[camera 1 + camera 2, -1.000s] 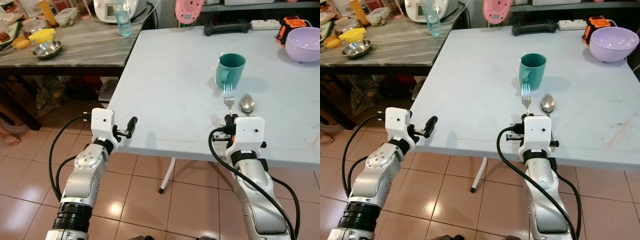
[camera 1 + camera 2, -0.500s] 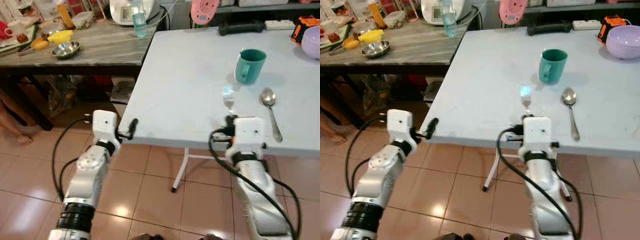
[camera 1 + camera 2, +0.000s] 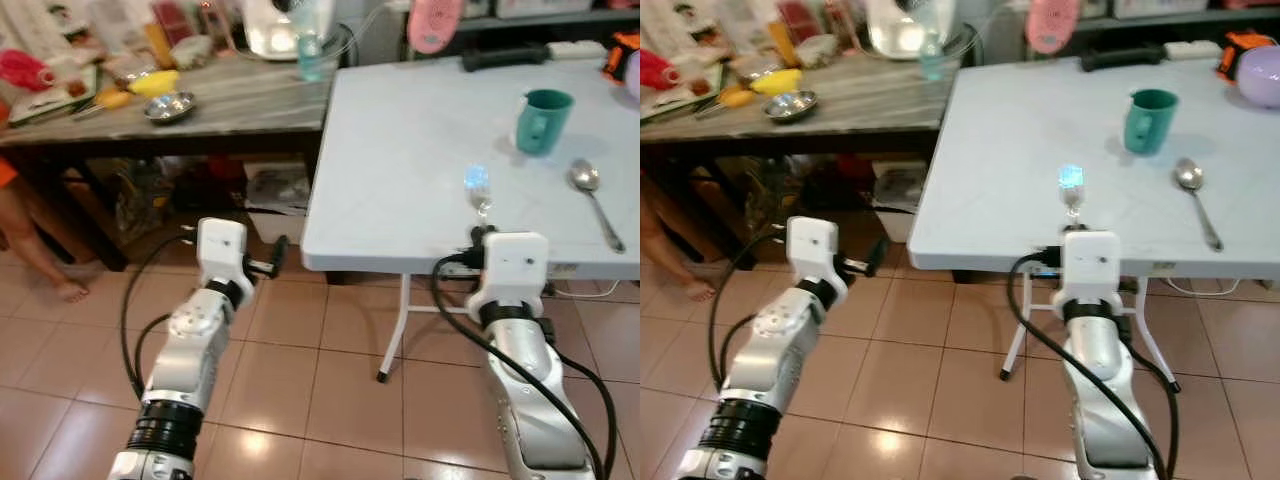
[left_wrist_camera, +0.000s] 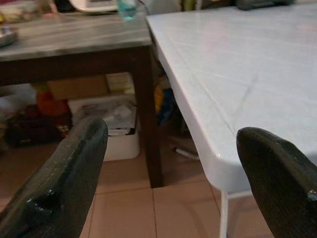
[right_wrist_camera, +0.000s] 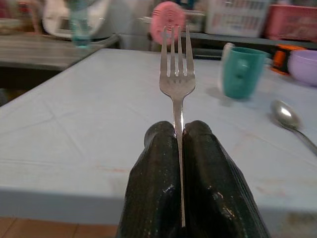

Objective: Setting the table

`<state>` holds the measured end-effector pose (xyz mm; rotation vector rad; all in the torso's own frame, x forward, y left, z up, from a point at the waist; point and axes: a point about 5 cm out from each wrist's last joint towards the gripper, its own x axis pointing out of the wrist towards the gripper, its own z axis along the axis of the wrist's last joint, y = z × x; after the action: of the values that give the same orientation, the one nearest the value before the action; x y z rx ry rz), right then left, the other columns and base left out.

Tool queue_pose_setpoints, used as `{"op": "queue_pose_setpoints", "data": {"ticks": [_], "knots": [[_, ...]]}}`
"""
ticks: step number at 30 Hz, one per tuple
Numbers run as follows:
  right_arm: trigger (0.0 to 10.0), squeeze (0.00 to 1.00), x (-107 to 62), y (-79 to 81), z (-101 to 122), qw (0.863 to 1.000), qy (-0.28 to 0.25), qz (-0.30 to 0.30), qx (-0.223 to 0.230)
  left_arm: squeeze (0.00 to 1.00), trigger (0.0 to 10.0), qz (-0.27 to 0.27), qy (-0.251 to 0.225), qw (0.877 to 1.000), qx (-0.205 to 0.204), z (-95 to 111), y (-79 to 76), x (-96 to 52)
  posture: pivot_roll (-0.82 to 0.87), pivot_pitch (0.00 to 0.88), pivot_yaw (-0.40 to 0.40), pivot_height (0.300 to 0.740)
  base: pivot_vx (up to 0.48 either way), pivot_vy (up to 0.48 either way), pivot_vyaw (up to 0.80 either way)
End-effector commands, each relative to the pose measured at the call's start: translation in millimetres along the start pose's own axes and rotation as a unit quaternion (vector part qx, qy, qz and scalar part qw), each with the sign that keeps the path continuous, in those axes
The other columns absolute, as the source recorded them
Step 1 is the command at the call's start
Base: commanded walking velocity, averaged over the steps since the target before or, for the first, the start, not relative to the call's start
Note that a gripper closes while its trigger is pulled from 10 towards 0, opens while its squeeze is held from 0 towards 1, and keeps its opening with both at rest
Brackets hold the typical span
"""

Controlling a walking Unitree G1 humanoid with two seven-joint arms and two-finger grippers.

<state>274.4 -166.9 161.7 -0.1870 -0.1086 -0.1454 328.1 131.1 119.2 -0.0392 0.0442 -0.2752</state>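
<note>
My right gripper is shut on the handle of a steel fork, tines pointing away from me. In the left eye view the fork stands over the near edge of the white table. A teal mug stands farther back on the table. To its right a spoon lies flat. A lilac bowl sits at the far right. My left gripper is open and empty, just off the table's near left corner. Its fingers stand wide apart in the left wrist view.
A dark side table with a marble top stands left of the white table, carrying a steel bowl, a bottle and kitchen clutter. A person's bare leg is at the far left. Tiled floor lies in front of me.
The whole view has pulled back and swung left, so the white table now sits farther off and to the right. More of the person's leg has come into view. The fork stays in my right gripper.
</note>
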Motion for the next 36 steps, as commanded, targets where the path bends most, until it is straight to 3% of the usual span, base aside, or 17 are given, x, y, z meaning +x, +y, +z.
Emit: {"op": "queue_pose_setpoints", "data": {"ticks": [1, 8, 21, 36], "knots": [[10.0, 0.0, -0.3, 4.1, 9, 1.0, -0.019, 0.001, 0.006, 0.0, 10.0, 0.014, -0.009, 1.0, 0.012, 5, 8.8, -0.3, -0.19, 0.044, 0.122, 0.74, 0.0, 0.48, 0.0], [10.0, 0.0, -1.3, -0.4, 8, 1.0, -0.019, -0.007, 0.001, 0.0, 10.0, 0.016, -0.017, 1.0, 0.005, 6, 5.6, 1.6, -0.2, 0.043, 0.12, 0.74, 0.0, 0.476, 0.0], [10.0, 0.0, -0.9, -2.9, 8, 1.0, -0.023, -0.014, -0.004, 0.0, 10.0, -0.012, -0.039, 0.999, -0.009, 14, 2.3, 3.3, -0.2, 0.031, 0.126, 0.74, 0.0, 0.0, 0.0], [10.0, 0.0, -2.1, -1.0, 7, 1.0, -0.023, -0.015, -0.005, 0.0, 10.0, -0.035, -0.042, 0.998, -0.01, 13, -3.1, 2.0, -0.2, 0.034, 0.132, 0.74, 0.376, 0.0, 0.0]]}}
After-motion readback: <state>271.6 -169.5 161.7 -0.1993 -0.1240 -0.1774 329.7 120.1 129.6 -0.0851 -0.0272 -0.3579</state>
